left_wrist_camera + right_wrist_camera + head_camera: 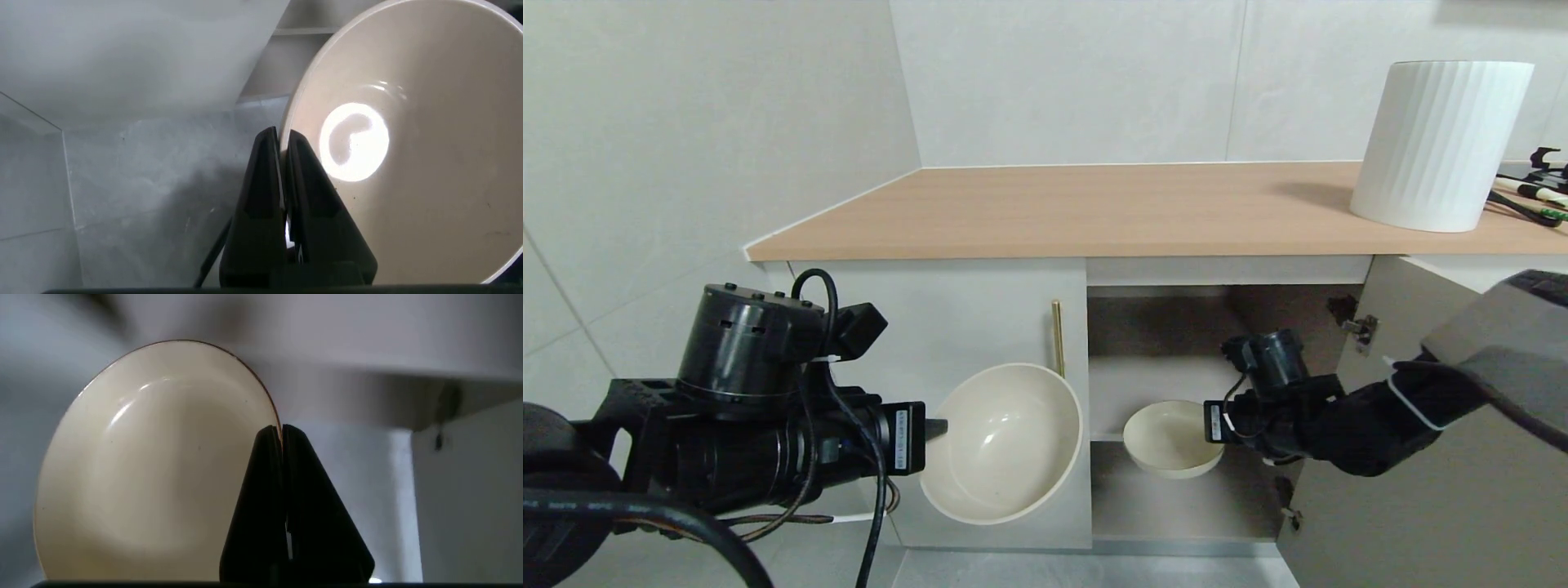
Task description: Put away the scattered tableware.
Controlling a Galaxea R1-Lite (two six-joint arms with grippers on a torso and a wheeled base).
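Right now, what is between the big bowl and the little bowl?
In the head view, the edge of the closed cabinet door stands between the big bowl and the little bowl. No other dish is there.
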